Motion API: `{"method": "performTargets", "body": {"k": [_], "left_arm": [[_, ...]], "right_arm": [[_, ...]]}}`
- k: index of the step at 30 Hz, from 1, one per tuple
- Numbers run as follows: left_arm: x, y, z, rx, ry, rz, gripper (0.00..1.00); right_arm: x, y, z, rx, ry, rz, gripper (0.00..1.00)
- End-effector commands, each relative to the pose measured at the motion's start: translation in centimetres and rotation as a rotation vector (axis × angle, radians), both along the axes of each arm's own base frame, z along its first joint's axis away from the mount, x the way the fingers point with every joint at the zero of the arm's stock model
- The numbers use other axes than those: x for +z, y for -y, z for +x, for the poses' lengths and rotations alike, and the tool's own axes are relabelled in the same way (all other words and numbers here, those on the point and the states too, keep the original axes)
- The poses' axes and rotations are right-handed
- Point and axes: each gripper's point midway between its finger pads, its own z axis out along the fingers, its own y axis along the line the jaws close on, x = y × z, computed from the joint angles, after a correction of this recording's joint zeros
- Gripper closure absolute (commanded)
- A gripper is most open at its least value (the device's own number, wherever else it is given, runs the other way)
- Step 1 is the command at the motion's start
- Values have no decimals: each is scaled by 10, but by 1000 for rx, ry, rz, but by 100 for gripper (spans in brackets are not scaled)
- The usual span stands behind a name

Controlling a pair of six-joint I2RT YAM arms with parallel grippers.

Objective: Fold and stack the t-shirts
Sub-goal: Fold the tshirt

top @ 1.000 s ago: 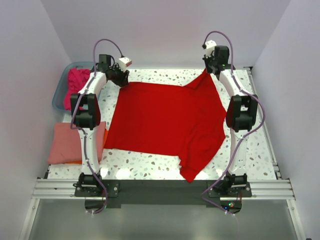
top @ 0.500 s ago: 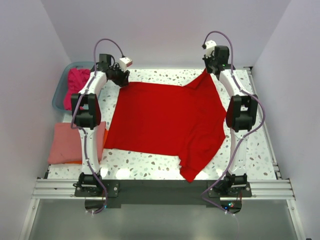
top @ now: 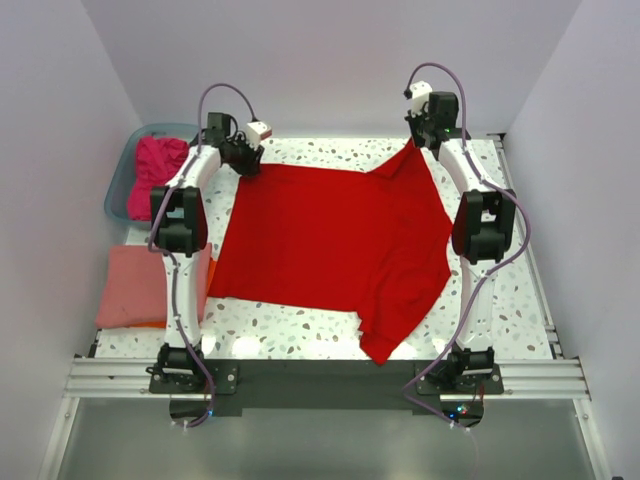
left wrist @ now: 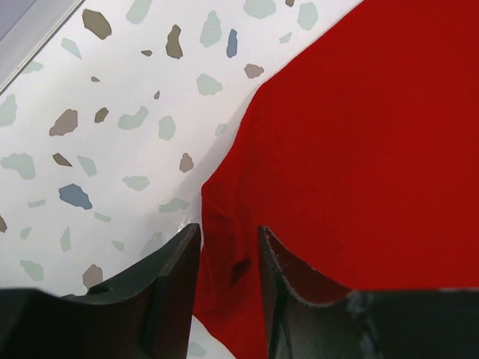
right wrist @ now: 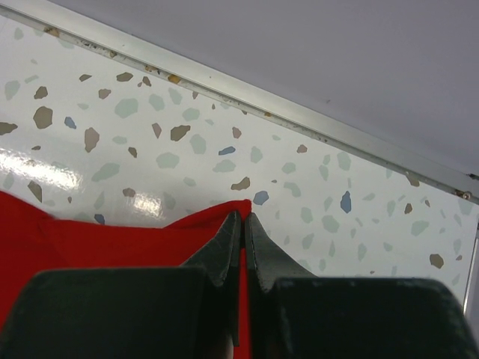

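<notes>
A bright red t-shirt point(top: 330, 240) lies spread on the speckled table. My left gripper point(top: 250, 165) is at its far left corner. In the left wrist view the gripper point(left wrist: 230, 239) is open, with the cloth's bunched corner point(left wrist: 224, 262) lying between the jaws. My right gripper point(top: 418, 143) is at the far right corner and holds it a little raised. In the right wrist view the gripper point(right wrist: 242, 215) is shut on the red cloth point(right wrist: 112, 232). A magenta-pink t-shirt point(top: 155, 170) lies in the tub. A folded salmon-pink t-shirt point(top: 135, 285) lies over an orange one point(top: 211, 272) at the left.
The translucent teal tub point(top: 118, 190) stands at the far left corner. A metal rail point(right wrist: 299, 112) runs along the table's far edge just past my right gripper. Grey walls close in on three sides.
My left gripper and its forearm have shifted a little to the right at the shirt's far left corner. The right arm and the shirt have not visibly moved.
</notes>
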Motion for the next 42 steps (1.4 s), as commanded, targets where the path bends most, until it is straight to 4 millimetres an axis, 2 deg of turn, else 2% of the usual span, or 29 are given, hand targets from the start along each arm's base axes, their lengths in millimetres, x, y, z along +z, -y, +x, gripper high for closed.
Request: {"method": "performTargets", "body": {"k": [1,3,6,11,20,24,25,26,27,28,30,31,32,33,34,35,36,37,39,41,42], "left_arm": [[14,-8,17,3,77,62,65],[17,-10,19,9,88,68,74],[33,-14,28,31,140,60,93],[50,-20,37,55,203,58,100],[64,-35,42,37,289,71,100],[69,-35,38,8,344,68,100],[71,-46,39,14,354,61,100],[71,-48,38,8,359,60,100],[73,-48,37,-6,375,66,100],[75,-49,36,-8,385,64,100],[79,-51,33,-21,409,58,100],[80,-46,30,-52,415,36,100],[77,-46,25,-72,416,30,100],[88,-49,25,-79,452,24,100],[90,-47,22,-102,461,1,100],[86,-48,16,-117,458,-6,100],[99,-53,14,-123,495,-7,100],[101,-52,10,-144,503,-22,100],[108,-60,0,-163,532,-13,100],[110,-60,-11,-219,543,-25,100],[116,-67,-18,-226,545,-28,100]], "right_arm": [[29,6,2,-10,56,-19,100],[29,6,2,-8,56,-19,100],[30,6,2,-7,56,-19,100],[36,6,1,-12,58,-10,100],[57,5,-22,-37,36,33,100],[66,6,-45,-61,7,50,100],[66,7,-50,-66,-3,56,100],[63,7,-56,-77,-21,71,100],[63,6,-62,-80,-36,79,100],[74,5,-69,-86,-27,103,100],[70,1,-81,-87,-61,126,100],[81,1,-88,-96,-50,146,100],[77,0,-95,-97,-72,154,100],[77,-1,-104,-97,-93,164,100],[86,-2,-112,-98,-89,177,100],[81,-3,-121,-93,-113,181,100],[81,-5,-130,-86,-130,189,100],[93,-5,-140,-88,-116,201,100],[85,-6,-158,-85,-158,204,100],[91,-7,-182,-78,-170,215,100],[91,-7,-193,-74,-186,217,100]]}}
